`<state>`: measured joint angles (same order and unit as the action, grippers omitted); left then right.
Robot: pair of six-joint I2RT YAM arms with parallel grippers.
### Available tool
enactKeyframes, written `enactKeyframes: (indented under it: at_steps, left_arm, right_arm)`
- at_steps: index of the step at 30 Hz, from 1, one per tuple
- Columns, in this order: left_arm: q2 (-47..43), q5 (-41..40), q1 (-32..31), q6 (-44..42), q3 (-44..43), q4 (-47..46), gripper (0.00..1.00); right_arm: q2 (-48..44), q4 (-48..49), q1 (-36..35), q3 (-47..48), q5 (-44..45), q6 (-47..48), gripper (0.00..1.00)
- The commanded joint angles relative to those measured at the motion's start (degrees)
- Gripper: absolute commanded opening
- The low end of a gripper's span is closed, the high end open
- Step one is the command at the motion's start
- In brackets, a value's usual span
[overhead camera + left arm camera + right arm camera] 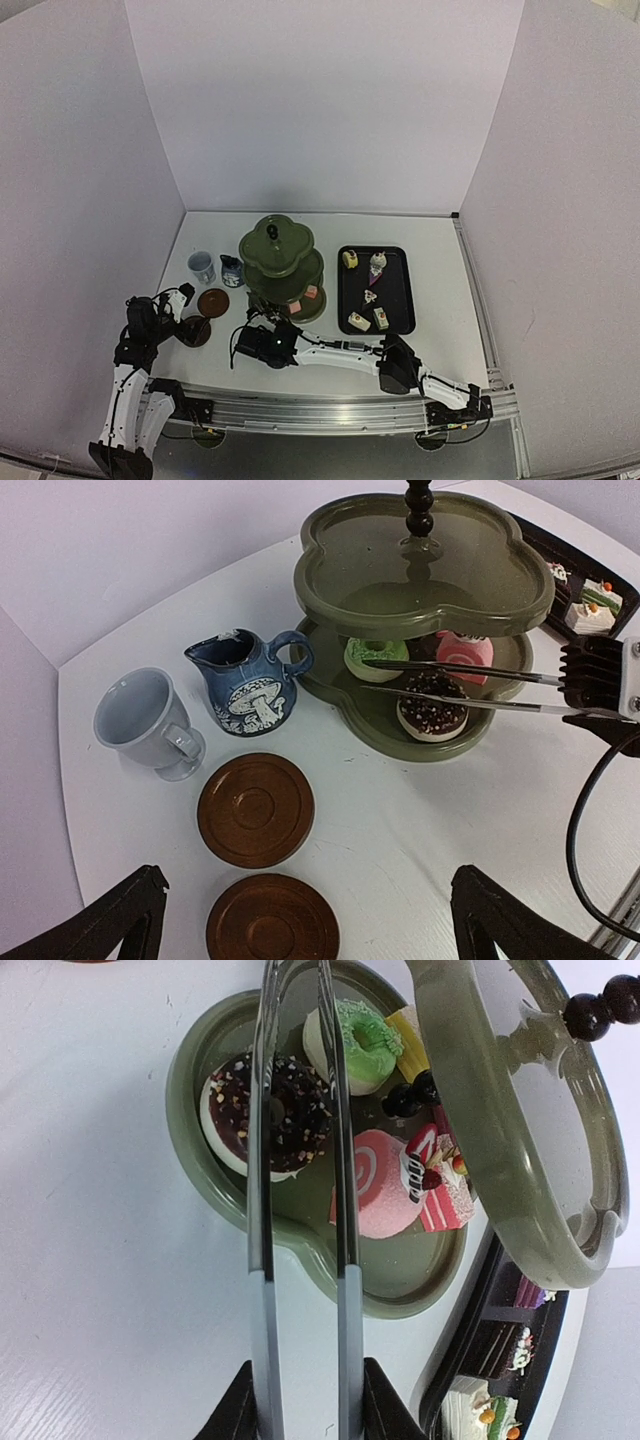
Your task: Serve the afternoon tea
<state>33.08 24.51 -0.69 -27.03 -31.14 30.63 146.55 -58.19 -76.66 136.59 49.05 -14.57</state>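
Dark green glazed stand (282, 262) is sitting mid-table, showing three scalloped tiers and a black beaded post (420, 502). Its lowest tier is carrying five pieces in the right wrist view: chocolate doughnut (232, 1110) with sprinkles, green-iced doughnut (362, 1045), pink swirl roll (372, 1185), pink cake slice (450, 1185), yellow piece (412, 1032). Black tray (396, 300) is lying at 3 o'clock of the stand, holding five more pastries (370, 296). At 9 o'clock one dark blue jug (245, 685) with a white mushroom is standing just beside one pale blue cup (145, 718), both upright. Two round brown saucers (255, 810) are lying flat at 7 o'clock of the stand, near each other. Right gripper (305, 1415) is clamping one pair of metal tongs (262, 1260), blades narrow and reaching over the chocolate doughnut; contact unclear. Left gripper (307, 880) is hanging above the saucers, fingers spread wide.
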Motion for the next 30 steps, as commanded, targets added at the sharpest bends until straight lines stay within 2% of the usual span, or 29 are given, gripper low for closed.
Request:
enactKeyframes:
  at_steps: [1,8,15,21,27,30]
  left_arm:
    - [0.24,1.33,0.25,-0.32,-1.21,0.31,1.00]
    - [0.49,1.84,0.25,-0.79,-1.25,0.54,1.00]
    - [0.34,2.89,0.25,-1.02,-1.30,0.94,1.00]
    - [-0.72,4.08,0.25,-1.18,-1.42,1.26,1.00]
    - [-0.66,5.12,0.25,-1.60,-1.88,2.25,1.00]
    - [-0.58,5.80,0.34,-1.79,-1.85,2.45,1.00]
  right_arm:
    - [-5.83,0.70,-0.98,0.95,-3.51,-0.36,0.27]
    - [-8.67,1.04,-1.97,-1.52,-13.53,-0.10,0.27]
    - [-16.25,1.67,-3.02,-7.59,-25.91,-1.24,0.27]
    - [-29.81,1.59,-3.23,-24.15,-31.16,-7.27,0.26]
    - [-44.92,1.51,-3.23,-43.49,-28.32,-16.78,0.26]
    - [-50.98,-0.80,-2.82,-49.24,-25.61,-22.90,0.25]
